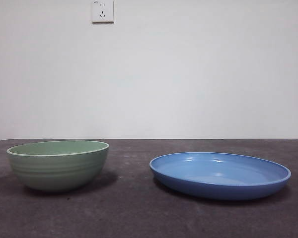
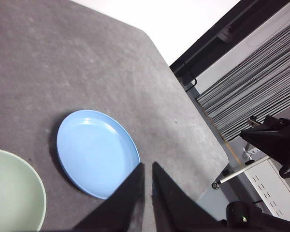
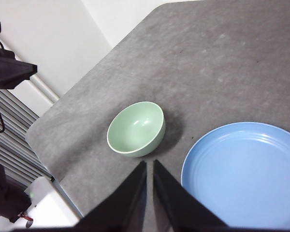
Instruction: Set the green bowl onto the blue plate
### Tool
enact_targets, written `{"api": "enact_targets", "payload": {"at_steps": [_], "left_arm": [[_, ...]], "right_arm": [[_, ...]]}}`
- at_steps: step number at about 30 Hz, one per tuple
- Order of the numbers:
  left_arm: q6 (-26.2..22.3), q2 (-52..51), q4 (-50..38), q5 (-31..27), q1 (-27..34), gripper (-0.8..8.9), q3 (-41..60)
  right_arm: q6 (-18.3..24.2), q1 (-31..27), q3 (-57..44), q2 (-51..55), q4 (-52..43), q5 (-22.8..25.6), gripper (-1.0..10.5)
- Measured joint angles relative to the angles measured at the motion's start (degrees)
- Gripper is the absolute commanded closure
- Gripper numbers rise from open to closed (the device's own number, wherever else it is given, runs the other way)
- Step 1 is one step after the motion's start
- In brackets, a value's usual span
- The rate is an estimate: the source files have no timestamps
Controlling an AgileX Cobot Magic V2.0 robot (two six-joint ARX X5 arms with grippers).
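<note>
You are looking at a dark grey, slightly textured surface [image 1: 139,213] with two dishes standing on it side by side, apart from each other and not touching. The green bowl [image 1: 58,165] sits upright and empty, its rim lighter than its ridged outer wall. The blue plate [image 1: 220,175] lies flat beside it, also empty, wider and much shallower than the bowl. Your left pincer [image 2: 148,166] hangs high above the surface with its two black jaws drawn narrow, only a thin slit between them, holding nothing; the blue plate [image 2: 97,152] lies just beyond its tips and below, and the green bowl [image 2: 14,191] shows to the left of the plate, cut by the picture edge. Your right pincer [image 3: 150,164] is likewise raised well above the surface, jaws nearly closed and empty; the green bowl [image 3: 136,128] sits just ahead of its tips, and the blue plate [image 3: 246,174] lies to one side of them. A white wall socket [image 1: 103,11] is mounted on the pale wall behind the surface.
</note>
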State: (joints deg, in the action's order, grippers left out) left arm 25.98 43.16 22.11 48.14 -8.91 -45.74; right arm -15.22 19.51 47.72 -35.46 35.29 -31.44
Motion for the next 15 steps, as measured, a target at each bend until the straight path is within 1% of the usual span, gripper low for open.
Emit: {"api": "enact_targets", "payload": {"at_steps": [5, 12, 13, 15], "left_arm": [[-0.2, 0.0, -2.3, 0.0, 0.0, 7.89, 0.0], [-1.1, 0.0, -4.1, 0.0, 0.0, 7.75, 0.0], [-1.3, 0.0, -4.1, 0.0, 0.0, 7.45, 0.0], [-1.5, 0.0, -4.0, 0.0, 0.0, 6.15, 0.0]], "right_arm": [[0.0, 0.0, 0.0, -0.1, -3.5, 0.0, 9.3], [0.0, 0.0, 0.0, -0.1, -5.1, 0.0, 9.3], [0.0, 0.0, 0.0, -0.1, -5.3, 0.0, 9.3], [0.0, 0.0, 0.0, 0.0, -5.6, 0.0, 9.3]]}}
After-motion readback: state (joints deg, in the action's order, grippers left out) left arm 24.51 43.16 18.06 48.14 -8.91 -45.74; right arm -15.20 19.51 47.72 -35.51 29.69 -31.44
